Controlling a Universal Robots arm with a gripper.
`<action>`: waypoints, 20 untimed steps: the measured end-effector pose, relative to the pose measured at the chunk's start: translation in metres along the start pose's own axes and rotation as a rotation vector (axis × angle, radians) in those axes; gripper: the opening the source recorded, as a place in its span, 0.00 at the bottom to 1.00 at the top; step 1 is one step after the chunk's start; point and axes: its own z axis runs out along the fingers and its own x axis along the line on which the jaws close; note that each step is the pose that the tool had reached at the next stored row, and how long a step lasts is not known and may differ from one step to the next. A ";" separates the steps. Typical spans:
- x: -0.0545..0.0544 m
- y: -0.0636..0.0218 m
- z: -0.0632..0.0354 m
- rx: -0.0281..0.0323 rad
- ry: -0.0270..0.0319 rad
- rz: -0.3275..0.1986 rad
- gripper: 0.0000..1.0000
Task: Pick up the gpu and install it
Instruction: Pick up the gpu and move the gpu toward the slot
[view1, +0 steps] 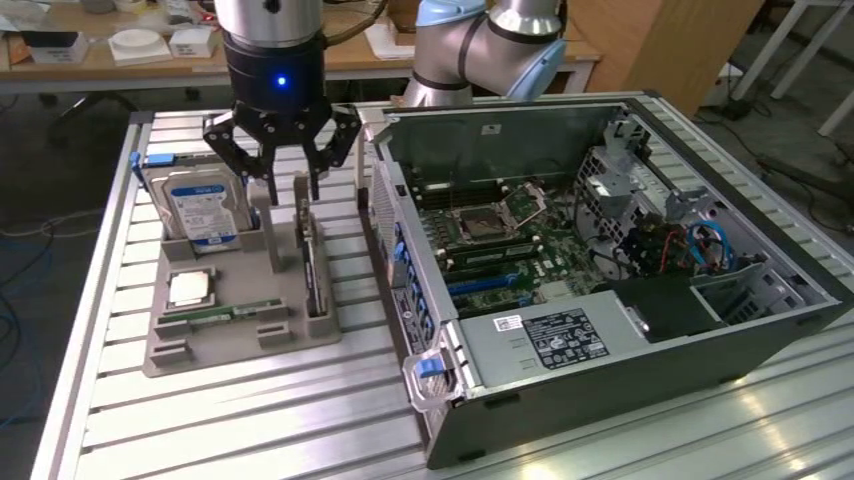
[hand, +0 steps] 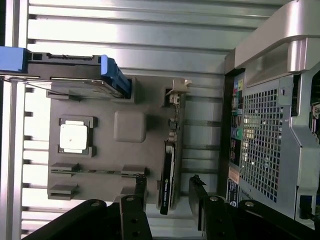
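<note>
gpu (view1: 310, 268) pickup has not begun as far as the frames show: the card sits in the grey tray (view1: 200, 345) on the slatted table (view1: 267, 430), slotted into the holder along the tray edge nearest the computer case (view1: 641, 330), and nothing grips it. The gripper (view1: 294, 188) hangs over that side of the tray with its fingers spread wide and empty. In the wrist view the gripper (hand: 168, 194) has one finger on each side of the card's line, with a gap showing between each finger and the board, so there is no contact. How far above the card's top edge the fingertips stand cannot be told. Lifting the card out and seating it are both left to do. The case lies open on its side with the motherboard (view1: 514, 250) exposed, and no card stands in its expansion slots. The gpu stands upright on one long edge, so from above it appears as a thin dark strip. Its long axis runs along the tray's length, roughly parallel to the case wall beside it. The silver end bracket (hand: 176, 91) is at the end by the hard drive (view1: 200, 205), which is the far end of the tray in the exterior view, while the plain end of the board points toward the near end. A processor chip (view1: 191, 290) and a memory stick (view1: 220, 312) lie in their own tray pockets, apart from the card.
</note>
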 end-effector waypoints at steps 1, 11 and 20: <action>0.000 -0.0002 0.0018 0.0000 0.0000 0.000 0.47; 0.000 -0.0029 0.0184 0.0001 -0.0009 0.013 0.47; 0.000 -0.0045 0.0281 0.0008 -0.0035 0.048 0.47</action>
